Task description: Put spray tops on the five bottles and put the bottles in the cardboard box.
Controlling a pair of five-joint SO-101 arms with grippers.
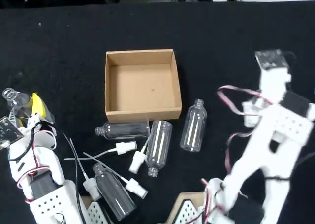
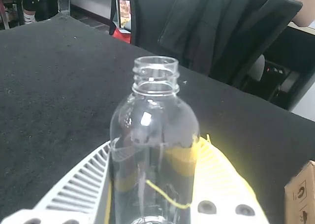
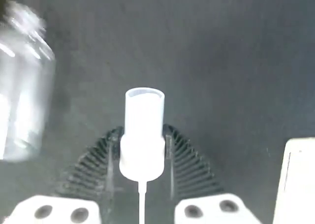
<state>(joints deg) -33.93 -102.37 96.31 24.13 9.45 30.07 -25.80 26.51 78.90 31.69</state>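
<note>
Closest in, the left gripper (image 2: pixel 156 145) pinches a clear bottle (image 2: pixel 153 111) by its body. A white finger and a yellow finger (image 2: pixel 216 179) press in from either side, and the threaded neck is open and uncapped, pointing away from the wrist. The right gripper (image 3: pixel 142 147) is clamped on a white spray top (image 3: pixel 144 111). Its black ribbed fingers (image 3: pixel 184 155) squeeze the collar, and the thin dip tube (image 3: pixel 142 204) trails back toward the wrist (so the tube end seems to face away from any bottle it would enter).

With one bottle and one top each in a grip, the step in hand looks like the first capping. The next move calls for bringing the two together with the tube leading and threading it into the neck. The collar then has to be seated while the left grip holds firm. The top probably needs turning first.

Farther out on the black table (image 1: pixel 59 47), four loose spray tops (image 1: pixel 125 147) lie tangled among four uncapped bottles (image 1: pixel 159 146) on their sides, one of them right against the near wall of the cardboard box (image 1: pixel 107 81). The box lies beyond them, open, with no bottle in it yet.
</note>
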